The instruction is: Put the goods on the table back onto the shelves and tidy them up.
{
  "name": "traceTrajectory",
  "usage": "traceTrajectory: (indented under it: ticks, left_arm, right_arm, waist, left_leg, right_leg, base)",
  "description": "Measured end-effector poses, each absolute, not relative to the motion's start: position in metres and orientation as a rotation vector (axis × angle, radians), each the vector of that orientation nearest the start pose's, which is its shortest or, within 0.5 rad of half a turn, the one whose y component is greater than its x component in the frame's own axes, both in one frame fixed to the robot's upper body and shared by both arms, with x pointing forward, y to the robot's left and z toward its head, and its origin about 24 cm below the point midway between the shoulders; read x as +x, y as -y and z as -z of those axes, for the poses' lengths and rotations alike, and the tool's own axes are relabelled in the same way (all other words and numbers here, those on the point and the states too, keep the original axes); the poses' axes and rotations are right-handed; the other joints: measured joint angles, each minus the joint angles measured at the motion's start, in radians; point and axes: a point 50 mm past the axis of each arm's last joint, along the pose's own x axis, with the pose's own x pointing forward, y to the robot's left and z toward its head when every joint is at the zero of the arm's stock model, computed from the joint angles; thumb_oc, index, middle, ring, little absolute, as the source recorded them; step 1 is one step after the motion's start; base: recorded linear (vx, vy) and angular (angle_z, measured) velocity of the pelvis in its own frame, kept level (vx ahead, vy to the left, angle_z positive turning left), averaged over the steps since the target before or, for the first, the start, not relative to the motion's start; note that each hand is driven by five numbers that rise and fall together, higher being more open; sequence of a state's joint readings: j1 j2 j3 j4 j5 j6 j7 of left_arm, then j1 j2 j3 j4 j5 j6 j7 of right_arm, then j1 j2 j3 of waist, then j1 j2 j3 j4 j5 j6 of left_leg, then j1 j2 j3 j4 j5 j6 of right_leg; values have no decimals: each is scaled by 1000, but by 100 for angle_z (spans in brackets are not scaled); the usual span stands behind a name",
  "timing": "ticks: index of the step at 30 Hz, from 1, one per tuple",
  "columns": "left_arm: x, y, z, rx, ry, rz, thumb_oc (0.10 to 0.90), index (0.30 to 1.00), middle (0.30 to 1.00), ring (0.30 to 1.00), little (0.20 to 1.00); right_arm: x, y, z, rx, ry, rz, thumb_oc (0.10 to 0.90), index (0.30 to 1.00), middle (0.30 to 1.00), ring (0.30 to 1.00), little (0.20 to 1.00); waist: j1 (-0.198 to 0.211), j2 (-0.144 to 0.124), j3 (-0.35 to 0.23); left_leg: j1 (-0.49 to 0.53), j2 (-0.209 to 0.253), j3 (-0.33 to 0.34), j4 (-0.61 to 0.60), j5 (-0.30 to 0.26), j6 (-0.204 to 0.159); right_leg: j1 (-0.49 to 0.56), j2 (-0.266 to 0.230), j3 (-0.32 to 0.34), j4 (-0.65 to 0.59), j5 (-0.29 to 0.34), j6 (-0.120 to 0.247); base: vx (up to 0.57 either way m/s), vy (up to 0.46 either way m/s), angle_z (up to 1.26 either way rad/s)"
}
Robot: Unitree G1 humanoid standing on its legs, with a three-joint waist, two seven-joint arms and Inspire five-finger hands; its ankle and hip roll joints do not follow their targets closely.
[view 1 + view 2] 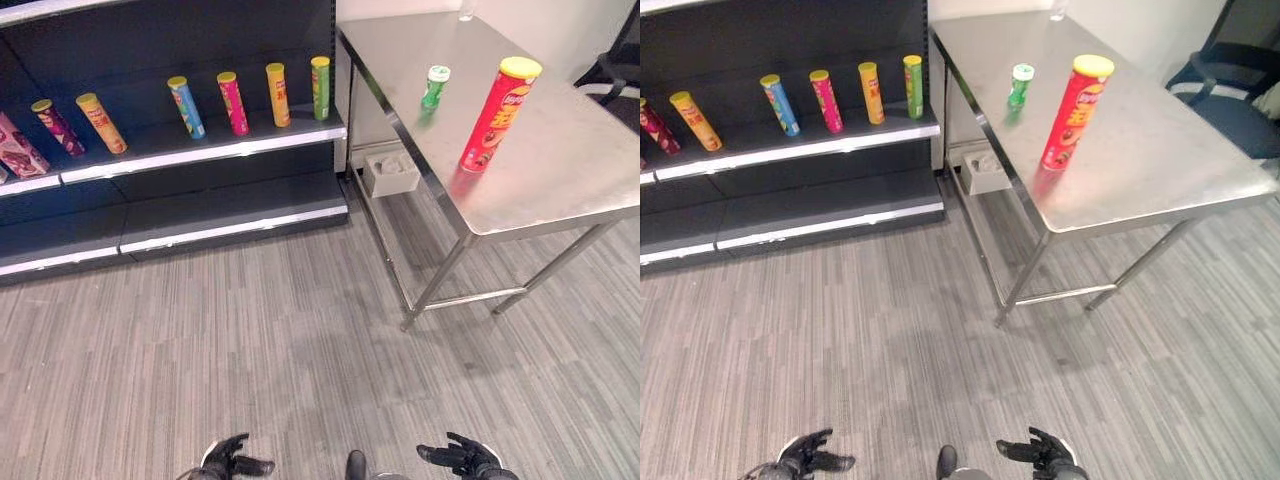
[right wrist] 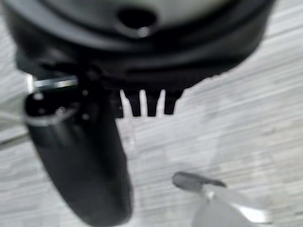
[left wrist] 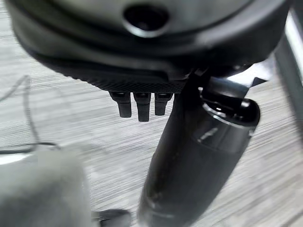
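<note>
Shelves [image 1: 200,150] sit ahead on my left, steel desk [image 1: 560,190] ahead on my right, both well apart from me across open floor. The upper shelf board already carries a row of upright slim tubes in blue, pink, orange and green, with two more tubes and a pink pack further left. Two goods left on the desk: the tall red chip can [image 1: 498,115] with a yellow lid standing upright towards the near edge, and a small green bottle [image 1: 434,87] with a white cap standing behind it, near the desk's shelf-side edge and apart from the can. My read on the can: light, stiff cardboard-type tube, smooth wall so probably a bit slippery, tall and narrow so easy to tip if I nudge it high. Best hold looks like a wrap around mid-body, a little below centre, thumb opposite the fingers, moderate squeeze so the wall doesn't dent. The bottle looks light and rigid; it's small, so a pinch around the body under the cap, careful approach because a brush would knock it over. My left hand [image 1: 232,462] and right hand [image 1: 462,457] hang low at the bottom of the head views, over the floor, far from desk and shelves. Fingers [image 3: 138,107] on the left and fingers [image 2: 142,104] on the right are loosely spread, relaxed, holding nothing and touching nothing.
</note>
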State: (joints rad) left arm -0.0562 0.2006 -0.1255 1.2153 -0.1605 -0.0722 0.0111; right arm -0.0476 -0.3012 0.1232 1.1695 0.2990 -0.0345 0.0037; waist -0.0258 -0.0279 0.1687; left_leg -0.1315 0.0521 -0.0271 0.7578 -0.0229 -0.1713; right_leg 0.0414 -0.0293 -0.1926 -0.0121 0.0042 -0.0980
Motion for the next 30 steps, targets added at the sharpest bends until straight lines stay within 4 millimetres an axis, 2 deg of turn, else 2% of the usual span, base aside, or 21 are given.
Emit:
traceTrajectory:
  ticks: [1, 2, 3, 4, 5, 7, 8, 9, 11, 12, 13, 14, 15, 16, 17, 21, 24, 25, 27, 28, 30]
  left_arm:
    - [124, -220, 154, 111, -1073, -119, 800, 900, 900, 900, 900]
    - [128, -220, 152, 110, -1052, -121, 800, 900, 900, 900, 900]
    - [131, -219, 151, 103, -1037, -123, 800, 900, 900, 900, 900]
    - [130, -220, 151, 104, -1037, -123, 800, 900, 900, 900, 900]
    - [131, -218, 151, 107, -1035, -111, 800, 900, 900, 900, 900]
    - [133, -216, 151, 102, -1032, -108, 800, 900, 900, 900, 900]
    - [133, -214, 151, 99, -1030, -105, 800, 900, 900, 900, 900]
    - [133, -212, 151, 99, -1028, -98, 800, 900, 900, 900, 900]
    - [129, -204, 154, 82, -1038, -84, 800, 900, 900, 900, 900]
    - [129, -204, 154, 85, -1044, -85, 800, 900, 900, 900, 900]
    - [126, -207, 155, 90, -1051, -90, 800, 900, 900, 900, 900]
    - [132, -215, 151, 105, -1035, -104, 800, 900, 900, 900, 900]
    - [131, -218, 151, 112, -1039, -109, 800, 900, 900, 900, 900]
    - [132, -220, 151, 118, -1037, -111, 800, 900, 900, 900, 900]
    - [135, -221, 149, 126, -1028, -107, 800, 900, 900, 900, 900]
    - [144, -226, 145, 144, -1005, -109, 800, 900, 900, 900, 900]
    - [145, -230, 144, 155, -1007, -115, 800, 900, 900, 900, 900]
    - [147, -230, 144, 155, -1008, -114, 800, 900, 900, 900, 900]
    - [145, -233, 144, 163, -1022, -120, 800, 900, 900, 900, 900]
    - [142, -236, 145, 171, -1031, -122, 800, 900, 900, 900, 900]
    - [137, -236, 146, 186, -1047, -115, 800, 900, 900, 900, 900]
  right_arm:
    - [124, 252, 146, -77, -1069, 215, 800, 900, 900, 900, 900]
    - [120, 252, 147, -77, -1078, 215, 800, 900, 900, 900, 900]
    - [124, 252, 145, -78, -1069, 214, 800, 900, 900, 900, 900]
    - [124, 251, 146, -76, -1069, 217, 800, 900, 900, 900, 900]
    - [124, 253, 145, -82, -1069, 222, 800, 900, 900, 900, 900]
    - [123, 256, 145, -89, -1072, 229, 800, 900, 900, 900, 900]
    - [118, 258, 146, -88, -1085, 235, 800, 900, 900, 900, 900]
    - [115, 259, 146, -85, -1093, 246, 800, 900, 900, 900, 900]
    - [104, 266, 147, -99, -1117, 260, 800, 900, 900, 900, 900]
    - [102, 264, 148, -96, -1120, 260, 800, 900, 900, 900, 900]
    - [104, 261, 149, -83, -1119, 256, 800, 900, 900, 900, 900]
    - [110, 253, 150, -67, -1113, 240, 800, 900, 900, 900, 900]
    - [113, 251, 150, -60, -1105, 240, 800, 900, 900, 900, 900]
    - [115, 248, 150, -56, -1106, 236, 800, 900, 900, 900, 900]
    - [112, 246, 152, -49, -1112, 234, 800, 900, 900, 900, 900]
    - [110, 241, 154, -24, -1123, 236, 800, 900, 900, 900, 900]
    - [115, 240, 153, -22, -1117, 217, 800, 900, 900, 900, 900]
    - [115, 242, 153, -26, -1116, 219, 800, 900, 900, 900, 900]
    - [118, 244, 151, -36, -1101, 219, 800, 900, 900, 900, 900]
    - [113, 245, 152, -33, -1113, 225, 800, 900, 900, 900, 900]
    - [111, 245, 153, -23, -1116, 238, 800, 900, 900, 900, 900]
  waist:
    - [8, -21, 4]
    - [14, -25, 14]
    - [12, -27, 18]
    - [13, -26, 13]
    - [17, -13, 20]
    - [17, 19, 42]
    - [21, 27, 39]
    - [26, 42, 34]
    - [43, 86, 9]
    - [33, 80, 6]
    - [54, 57, 3]
    - [67, 9, 8]
    - [66, 8, 9]
    - [69, 7, 10]
    - [62, 6, 10]
    - [70, -2, 11]
    - [69, 3, 11]
    - [61, 11, 18]
    - [59, 12, 33]
    - [60, -4, 33]
    - [57, -6, 33]
  left_leg:
    - [-23, 1, 38, -82, -25, 45]
    - [-36, 2, 48, -183, -28, 58]
    - [-68, 4, 44, -251, -27, 57]
    - [-81, 0, 46, -407, -21, 57]
    - [-62, 2, 42, -699, 32, 42]
    - [-69, 12, 21, -799, 87, 28]
    - [-73, 13, 1, -853, 101, 5]
    - [-85, 15, -18, -856, 106, -1]
    - [-72, 30, -44, -849, 114, 9]
    - [-63, 6, -52, -853, 162, 15]
    - [-43, -27, -56, -847, 161, 17]
    - [-22, -88, -56, -847, 150, 64]
    - [-9, -101, -33, -848, 193, 142]
    - [1, -107, -18, -847, 214, 180]
    - [7, -111, -14, -846, 200, 191]
    - [41, -127, 26, -847, 167, 220]
    - [54, -110, 34, -847, 144, 229]
    - [68, -96, 33, -846, 140, 238]
    - [96, -87, 41, -833, 120, 257]
    - [119, -110, 44, -834, 95, 278]
    - [151, -114, 46, -849, 78, 288]
  right_leg:
    - [18, -11, 5, -24, -1, 4]
    - [28, -17, 9, -27, 0, 6]
    - [40, -19, 6, -42, -3, 7]
    - [60, -25, 9, -77, -6, 11]
    - [64, -22, 16, -87, -14, 33]
    - [99, -15, 12, -81, -14, 57]
    - [114, -13, 17, -81, -34, 69]
    - [128, -11, 20, -82, -50, 76]
    - [155, -11, 68, -88, -90, 132]
    - [167, -38, 97, -88, -104, 143]
    - [156, -61, 157, -84, -117, 171]
    - [145, -126, 210, -74, -101, 201]
    - [146, -145, 229, -69, -87, 220]
    - [144, -151, 230, -62, -84, 245]
    - [141, -147, 225, -62, -79, 266]
    - [133, -165, 205, -23, -42, 294]
    - [50, -142, 220, 148, -60, 322]
    - [-4, -128, 234, 277, -62, 325]
    - [-169, -139, 216, 614, -47, 302]
    - [-201, -181, 188, 660, -51, 299]
    - [-218, -210, 103, 606, -97, 269]
  base:
    - [272, 42, -22]
    - [272, 68, -11]
    - [266, 94, -3]
    - [290, 100, 2]
    - [281, 101, 1]
    - [285, 98, -4]
    - [188, 63, -8]
    - [410, 217, -34]
    - [364, 220, -48]
    - [231, 177, -59]
    - [408, 376, -104]
    - [307, 302, -127]
    - [287, 338, -115]
    - [193, 235, -57]
    - [193, 236, -40]
    - [184, 249, -27]
    - [76, 201, -16]
    - [85, 228, -10]
    - [150, 159, -4]
    - [244, 132, 0]
    - [238, 90, -6]
